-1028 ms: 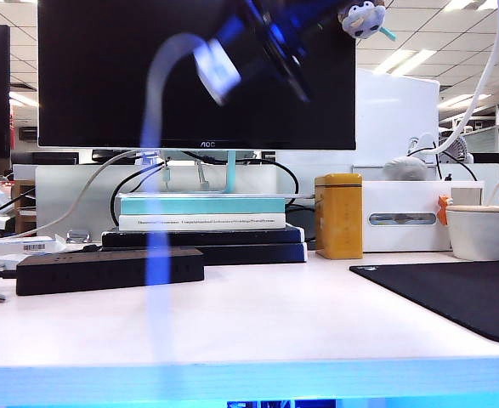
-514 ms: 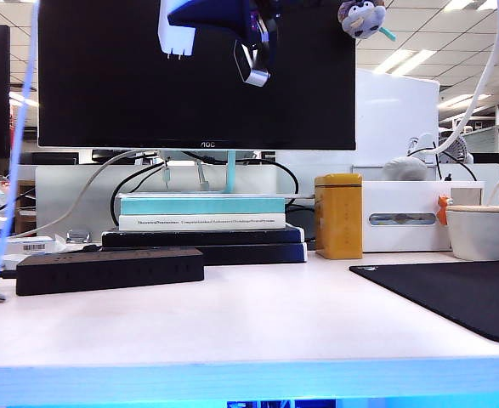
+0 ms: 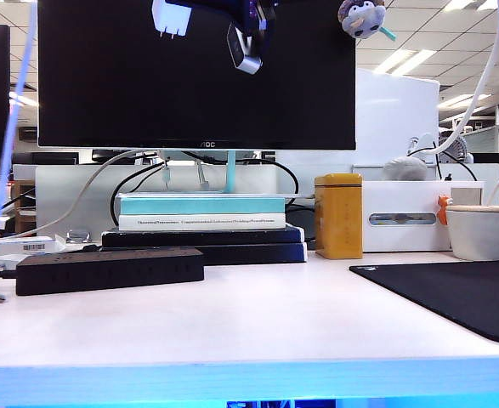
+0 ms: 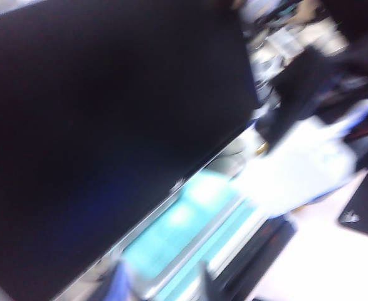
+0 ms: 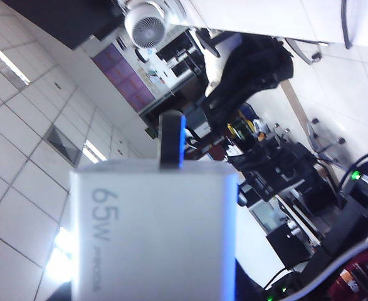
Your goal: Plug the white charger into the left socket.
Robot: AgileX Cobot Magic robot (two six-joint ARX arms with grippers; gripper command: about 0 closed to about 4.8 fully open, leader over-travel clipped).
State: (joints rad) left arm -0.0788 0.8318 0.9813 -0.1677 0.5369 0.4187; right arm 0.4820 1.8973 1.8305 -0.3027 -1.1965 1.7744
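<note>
right gripper (image 5: 162, 188): clenched on white charger (image 3: 169, 17), high above black power strip (image 3: 109, 269), prongs down | left gripper: view blurred, grip state cannot be told | left socket: on the strip's top, not visible

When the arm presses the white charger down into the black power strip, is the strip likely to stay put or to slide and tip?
The black power strip lies long, low and flat on the table, so tipping seems unlikely. It looks light and nothing clamps it, so an off-centre push might slide or twist it. The white charger, held high in the right gripper, looks rigid.
</note>
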